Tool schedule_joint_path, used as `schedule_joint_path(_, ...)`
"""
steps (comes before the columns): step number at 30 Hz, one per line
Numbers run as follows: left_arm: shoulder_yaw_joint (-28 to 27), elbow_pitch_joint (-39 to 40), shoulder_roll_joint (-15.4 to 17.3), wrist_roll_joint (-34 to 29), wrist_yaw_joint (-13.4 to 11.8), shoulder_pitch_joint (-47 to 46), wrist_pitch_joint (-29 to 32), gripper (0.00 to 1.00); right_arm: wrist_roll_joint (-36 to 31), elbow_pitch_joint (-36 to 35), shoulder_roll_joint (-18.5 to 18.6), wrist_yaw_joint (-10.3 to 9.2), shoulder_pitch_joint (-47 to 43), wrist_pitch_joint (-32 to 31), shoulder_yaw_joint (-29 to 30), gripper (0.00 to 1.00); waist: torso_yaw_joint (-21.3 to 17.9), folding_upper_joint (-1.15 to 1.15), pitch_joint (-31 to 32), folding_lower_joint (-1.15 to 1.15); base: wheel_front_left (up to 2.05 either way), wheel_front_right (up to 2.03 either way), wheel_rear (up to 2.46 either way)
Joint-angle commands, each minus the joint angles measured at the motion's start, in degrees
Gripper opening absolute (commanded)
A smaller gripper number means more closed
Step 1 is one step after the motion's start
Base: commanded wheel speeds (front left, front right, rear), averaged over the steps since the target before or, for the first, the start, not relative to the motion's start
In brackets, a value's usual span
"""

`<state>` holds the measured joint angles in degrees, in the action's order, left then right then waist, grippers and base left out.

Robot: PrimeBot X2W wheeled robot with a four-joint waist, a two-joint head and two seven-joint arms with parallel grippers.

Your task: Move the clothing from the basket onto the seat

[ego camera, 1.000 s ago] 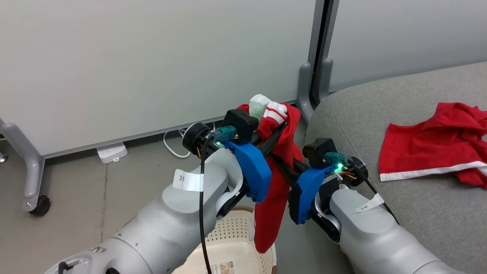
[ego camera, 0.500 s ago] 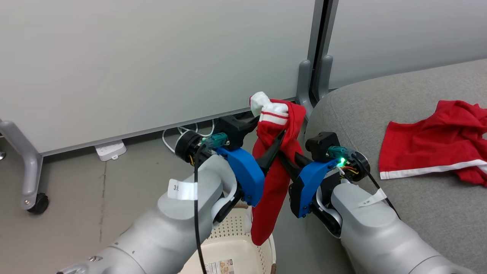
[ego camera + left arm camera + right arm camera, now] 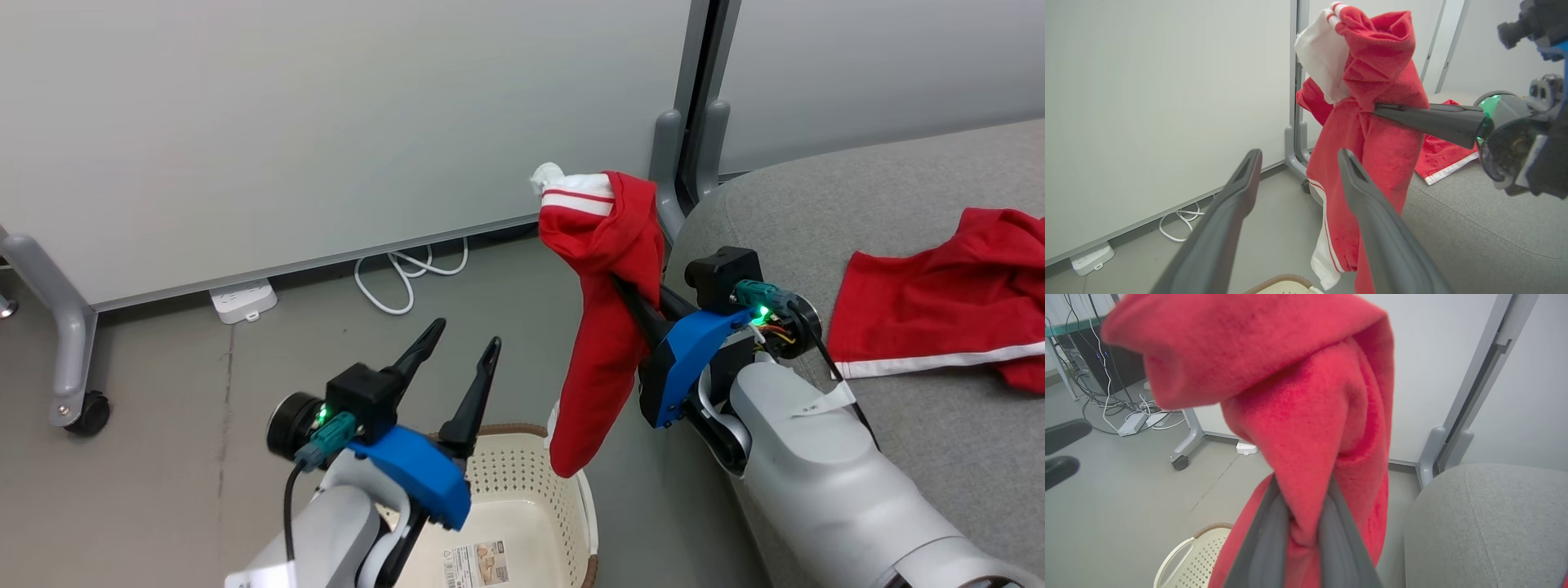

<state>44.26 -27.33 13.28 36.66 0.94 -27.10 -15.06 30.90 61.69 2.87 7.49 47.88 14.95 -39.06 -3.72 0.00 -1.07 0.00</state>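
Note:
One red garment with white stripes hangs in the air between the basket and the seat. My right gripper is shut on its upper fold, and in the right wrist view the cloth drapes over both fingers. My left gripper stands open, holding nothing, above the cream perforated basket, left of the hanging cloth. A second red garment lies spread on the grey seat. What shows of the basket's floor carries only a label.
A white partition panel on grey wheeled legs stands behind. A power strip and a looped white cable lie on the grey floor. A grey post rises by the seat's corner. The two dark shapes far left in the right wrist view are my left gripper's fingers.
My left gripper opened, let go of the hanging garment and drew back down and left over the basket. The right gripper kept its hold and carried the garment a little higher.

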Motion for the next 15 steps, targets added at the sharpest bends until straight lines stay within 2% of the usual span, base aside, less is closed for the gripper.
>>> schedule_joint_path(1, -2.15, 1.5, 0.48, -1.53, -0.35, 2.25, -0.15, 1.0, -0.81, -0.64, 0.02, 0.01, -0.82, 0.32, 0.84, 0.0, 0.05, 0.0, -0.11, 0.0, 0.0, 0.0, 0.0)
schedule_joint_path(7, -11.41, 6.81, 0.24, -8.19, 0.65, 11.74, -0.15, 1.0, -3.72, -1.88, 0.02, 0.02, -2.05, 0.32, 4.05, 0.0, 0.36, 0.0, -0.43, 0.0, 0.0, 0.0, 0.0)
schedule_joint_path(15, -19.93, 7.5, -2.05, -13.47, 3.24, 17.32, -0.16, 1.0, -5.91, -2.86, 0.03, 0.01, -3.33, 0.32, 6.39, 0.0, 0.83, 0.0, -0.72, 0.0, 0.0, 0.0, 0.0)
